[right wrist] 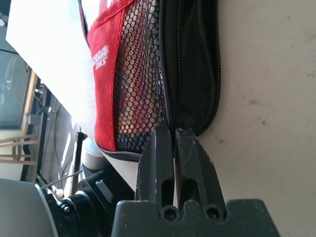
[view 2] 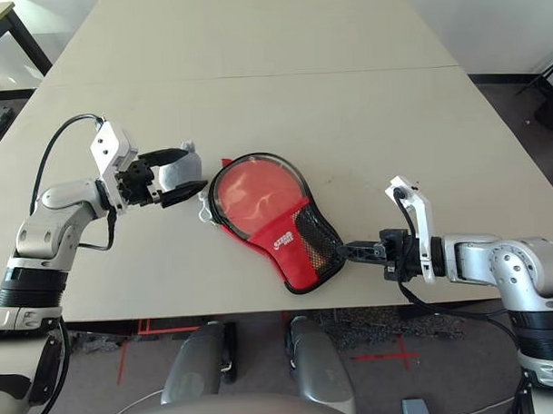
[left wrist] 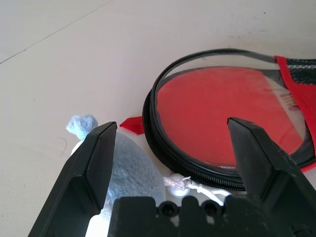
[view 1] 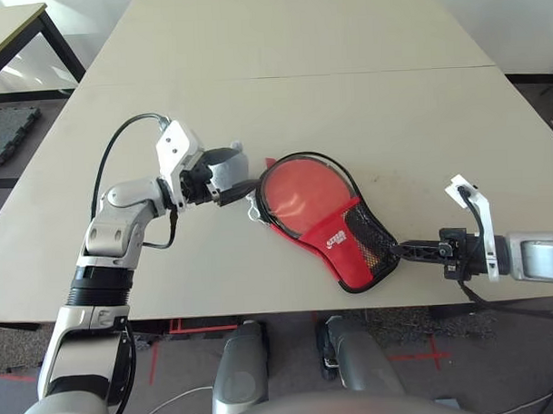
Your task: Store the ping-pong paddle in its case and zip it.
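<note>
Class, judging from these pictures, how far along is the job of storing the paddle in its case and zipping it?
Done: the paddle lies inside the case, its red face showing through the clear panel. In hand: the right pincer is shut at the case's handle end by the zipper; the left pincer is open beside the round end. Left: whether the zipper is fully closed is unclear.

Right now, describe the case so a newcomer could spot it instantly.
On the beige table, near its front edge, between the two arms, lies the case: a paddle-shaped red fabric cover with a clear round window, black zipper edge, black mesh pocket and white logo. The small pale grey plush toy beside the left gripper is plain and soft.
</note>
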`<state>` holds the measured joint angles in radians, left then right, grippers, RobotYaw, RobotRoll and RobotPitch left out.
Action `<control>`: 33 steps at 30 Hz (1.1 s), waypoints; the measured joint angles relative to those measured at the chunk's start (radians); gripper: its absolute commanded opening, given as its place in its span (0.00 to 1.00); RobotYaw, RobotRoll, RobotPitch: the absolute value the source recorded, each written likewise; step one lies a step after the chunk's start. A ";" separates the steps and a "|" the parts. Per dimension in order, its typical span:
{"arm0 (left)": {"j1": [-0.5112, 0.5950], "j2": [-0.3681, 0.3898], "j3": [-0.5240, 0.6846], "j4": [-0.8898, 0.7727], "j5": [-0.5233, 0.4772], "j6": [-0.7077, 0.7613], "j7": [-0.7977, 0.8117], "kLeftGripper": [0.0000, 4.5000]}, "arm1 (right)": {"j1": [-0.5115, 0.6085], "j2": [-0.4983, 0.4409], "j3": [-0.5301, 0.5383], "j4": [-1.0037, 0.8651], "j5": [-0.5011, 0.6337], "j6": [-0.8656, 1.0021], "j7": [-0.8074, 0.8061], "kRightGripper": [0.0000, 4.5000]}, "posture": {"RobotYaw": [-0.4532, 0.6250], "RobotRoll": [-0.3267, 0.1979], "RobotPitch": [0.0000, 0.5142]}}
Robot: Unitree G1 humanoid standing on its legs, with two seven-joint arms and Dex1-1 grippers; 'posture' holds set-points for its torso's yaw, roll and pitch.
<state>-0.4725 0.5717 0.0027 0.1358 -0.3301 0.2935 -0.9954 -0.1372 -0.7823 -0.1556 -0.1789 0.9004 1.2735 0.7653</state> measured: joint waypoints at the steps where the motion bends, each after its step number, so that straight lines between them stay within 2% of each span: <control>1: 0.000 0.000 0.000 0.000 0.000 0.000 0.000 1.00 | 0.000 0.007 0.001 0.000 -0.005 -0.001 -0.005 0.01 | 0.48 0.62 0.26; 11: 0.000 -0.001 0.000 0.001 0.000 -0.004 0.000 1.00 | 0.012 0.006 0.001 -0.013 -0.005 0.019 0.000 0.01 | 0.48 0.62 0.27; 16: 0.000 0.000 0.000 0.001 0.000 -0.006 0.000 1.00 | 0.089 -0.042 -0.010 -0.063 0.031 0.049 0.047 0.01 | 0.48 0.62 0.27; 27: -0.001 -0.002 -0.002 0.005 0.000 -0.009 -0.001 1.00 | 0.280 -0.217 -0.032 -0.154 0.083 0.023 0.203 0.01 | 0.47 0.62 0.27; 30: -0.001 -0.002 -0.002 0.009 0.000 -0.009 -0.001 1.00 | 0.307 -0.236 -0.033 -0.158 0.082 0.003 0.229 0.01 | 0.46 0.62 0.27; 33: -0.002 -0.003 -0.002 0.018 0.000 -0.012 -0.001 1.00 | 0.281 -0.232 -0.031 -0.158 0.079 -0.010 0.228 0.01 | 0.47 0.62 0.27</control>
<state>-0.4746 0.5687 0.0008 0.1538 -0.3302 0.2816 -0.9968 0.1438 -1.0139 -0.1870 -0.3374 0.9798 1.2637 0.9930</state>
